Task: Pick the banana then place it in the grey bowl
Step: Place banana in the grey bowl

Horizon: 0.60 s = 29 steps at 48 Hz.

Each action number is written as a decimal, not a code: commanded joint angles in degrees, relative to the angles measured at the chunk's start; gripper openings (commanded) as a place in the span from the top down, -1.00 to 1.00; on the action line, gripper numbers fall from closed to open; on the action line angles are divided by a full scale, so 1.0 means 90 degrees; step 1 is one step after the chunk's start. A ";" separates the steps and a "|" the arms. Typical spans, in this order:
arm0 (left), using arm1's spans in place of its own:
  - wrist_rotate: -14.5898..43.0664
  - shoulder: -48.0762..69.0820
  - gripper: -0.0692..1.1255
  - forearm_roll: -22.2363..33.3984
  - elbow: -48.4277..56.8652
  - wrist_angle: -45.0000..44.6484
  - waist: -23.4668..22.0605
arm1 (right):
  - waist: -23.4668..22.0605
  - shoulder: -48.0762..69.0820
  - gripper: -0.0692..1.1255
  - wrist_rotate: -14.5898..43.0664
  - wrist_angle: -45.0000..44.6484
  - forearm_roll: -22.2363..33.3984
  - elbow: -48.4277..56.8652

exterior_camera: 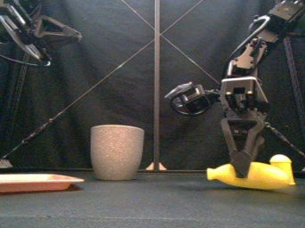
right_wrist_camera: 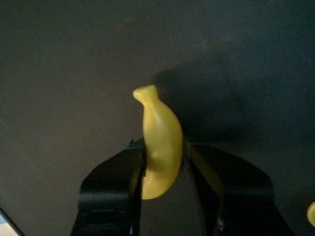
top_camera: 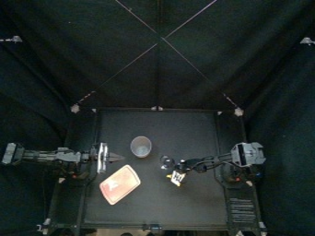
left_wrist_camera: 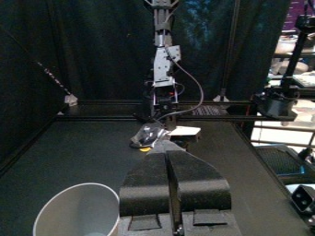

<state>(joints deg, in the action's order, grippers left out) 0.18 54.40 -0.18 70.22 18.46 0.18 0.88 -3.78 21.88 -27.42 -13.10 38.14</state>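
My right pincer points straight down, its 2 jaws narrowed onto the middle of the banana so that it lifts level. The banana lies on the counter, well apart from the grey bowl. My left pincer rests closed and empty.

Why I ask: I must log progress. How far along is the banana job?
Done: the reach, the right gripper is down on the banana. In hand: the grasp, its jaws hug the banana's sides while it lies on the table. Left: lifting it, carrying it to the grey bowl, releasing. The left gripper rests, shut, at the table's left.
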 commanded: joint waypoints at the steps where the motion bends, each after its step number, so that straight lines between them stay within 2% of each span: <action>1: 0.0000 -0.0029 0.86 0.0000 -0.0059 0.0068 0.0000 | -0.0049 0.0156 -0.04 -0.0010 0.0225 0.0234 -0.0381; 6: 0.0010 -0.0029 0.86 -0.0010 -0.0059 0.0068 0.0010 | -0.0107 0.0254 -0.05 -0.0020 0.0752 0.0664 -0.0820; 13: 0.0010 -0.0029 0.86 -0.0010 -0.0078 0.0117 0.0000 | -0.0664 0.0391 -0.05 -0.0020 0.1904 0.1543 -0.1484; 17: 0.0010 -0.0029 0.86 -0.0010 -0.0068 0.0146 0.0000 | -0.0986 0.0361 -0.05 -0.0020 0.2598 0.1836 -0.1719; 22: 0.0010 -0.0029 0.86 -0.0010 -0.0049 0.0146 0.0010 | -0.1396 0.0186 -0.05 -0.0020 0.3398 0.1953 -0.1875; 29: 0.0010 -0.0029 0.86 -0.0010 -0.0010 0.0146 0.0000 | -0.1816 -0.0156 -0.05 -0.0010 0.4043 0.1738 -0.1934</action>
<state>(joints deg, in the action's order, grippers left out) 0.18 54.40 -0.18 70.84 19.25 0.18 -13.89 -5.10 21.88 6.24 3.69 22.15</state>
